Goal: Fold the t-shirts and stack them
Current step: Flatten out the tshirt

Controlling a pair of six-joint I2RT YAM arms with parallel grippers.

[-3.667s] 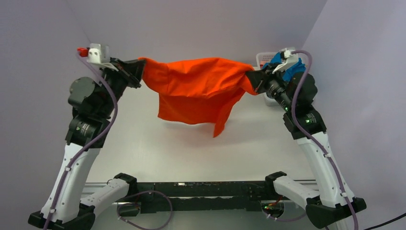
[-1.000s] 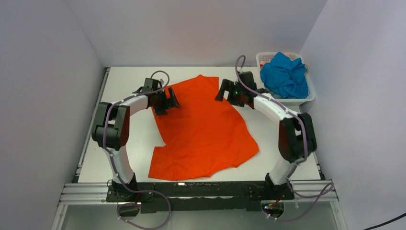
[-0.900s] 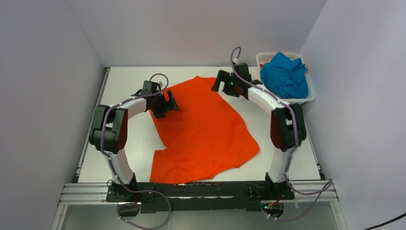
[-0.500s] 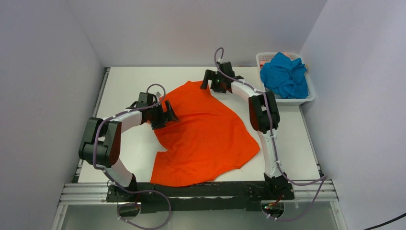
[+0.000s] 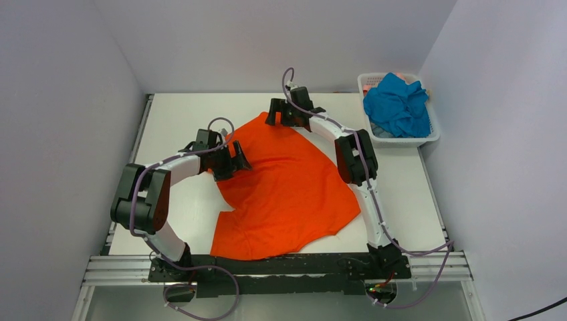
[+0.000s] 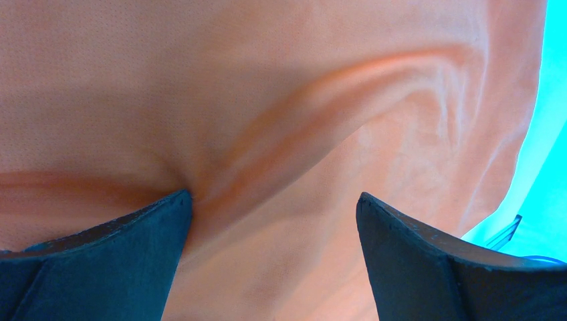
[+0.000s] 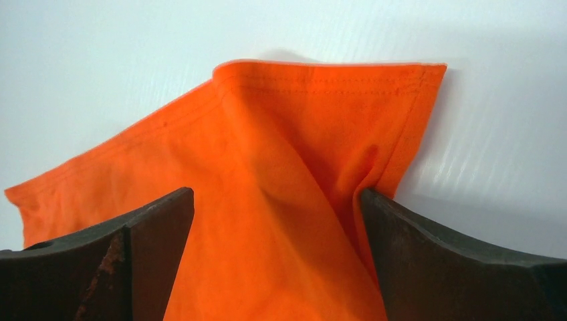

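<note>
The orange t-shirt (image 5: pixel 287 187) lies spread on the white table, its far end narrowing to a point. My left gripper (image 5: pixel 232 158) stands open on the shirt's left edge; in the left wrist view its fingertips (image 6: pixel 134 247) press into the cloth (image 6: pixel 281 120) and wrinkle it. My right gripper (image 5: pixel 274 115) is open at the shirt's far tip. In the right wrist view the hemmed corner (image 7: pixel 327 93) lies beyond its wide jaws, and the right fingertip (image 7: pixel 428 247) touches a fold. The teal t-shirt (image 5: pixel 398 103) sits crumpled in the basket.
A white mesh basket (image 5: pixel 428 137) stands at the far right corner against the right wall. Grey walls close in the table on the left, back and right. Bare table (image 5: pixel 180 200) shows left of the shirt, and a metal rail runs along the near edge.
My right gripper came down and moved left to the shirt's far tip. My left gripper came down and moved nearer, to the shirt's left edge. Both opened.
</note>
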